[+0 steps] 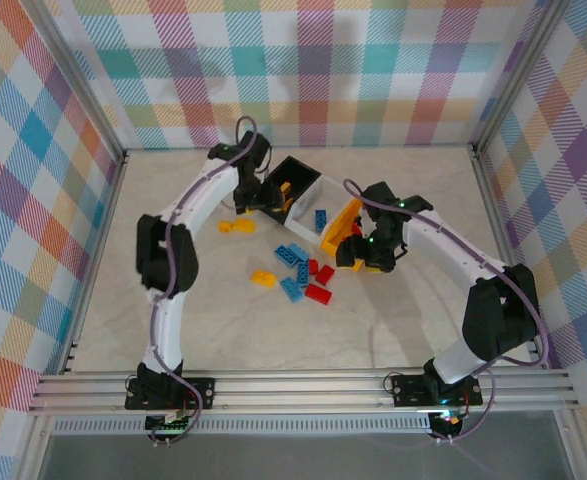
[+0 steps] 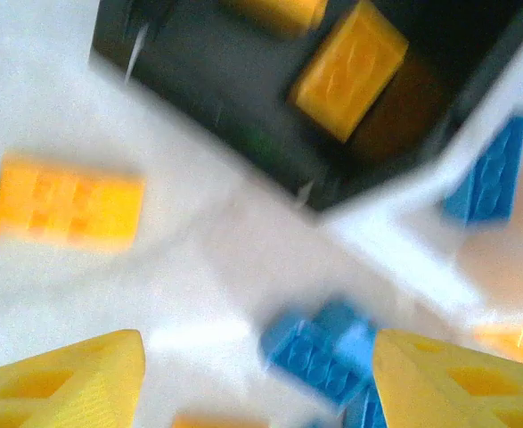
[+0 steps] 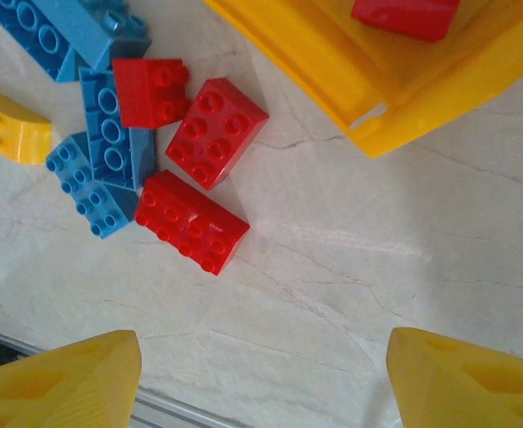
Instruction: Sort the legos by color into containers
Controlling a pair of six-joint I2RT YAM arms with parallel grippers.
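Yellow-tipped, the left pincer [image 2: 261, 374] and right pincer [image 3: 263, 376] both gape wide, apparently empty, over loose legos [image 3: 194, 221].

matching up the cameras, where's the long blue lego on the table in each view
top external: the long blue lego sits mid-table, just above the red legos.
left wrist: bottom centre, blurred.
right wrist: top left corner, cut off.
landmark: the joined bins, just beyond it.

Bright, even light; blurred left-wrist view.
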